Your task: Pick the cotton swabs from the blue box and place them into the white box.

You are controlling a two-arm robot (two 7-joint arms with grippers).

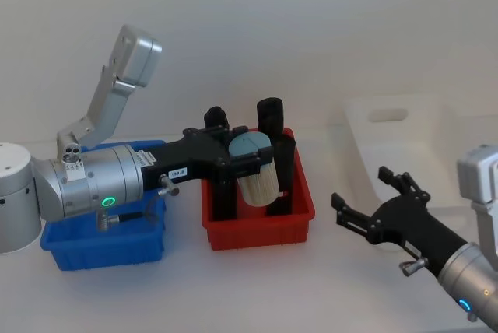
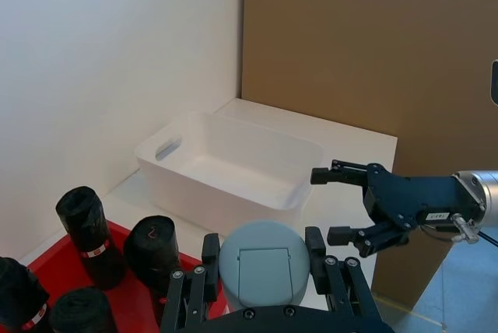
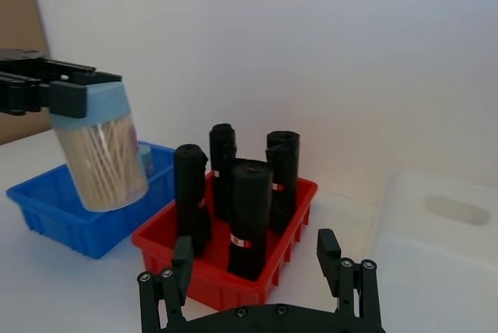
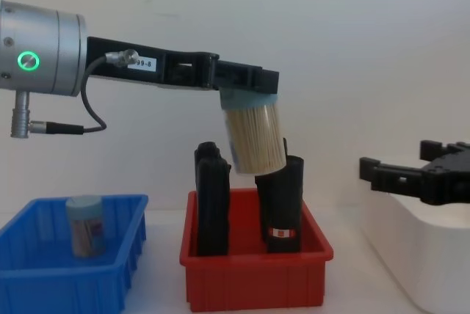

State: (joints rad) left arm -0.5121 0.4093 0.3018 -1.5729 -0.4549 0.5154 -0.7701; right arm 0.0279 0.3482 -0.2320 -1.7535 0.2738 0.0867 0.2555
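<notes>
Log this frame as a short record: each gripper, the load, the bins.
left gripper: shut on the lid of a cotton swab tub, which hangs tilted above the red bin
right gripper: open, in the air near the white box
blue box: second swab tub inside
red bin: black rolls standing
white box: no tub inside yet
</notes>
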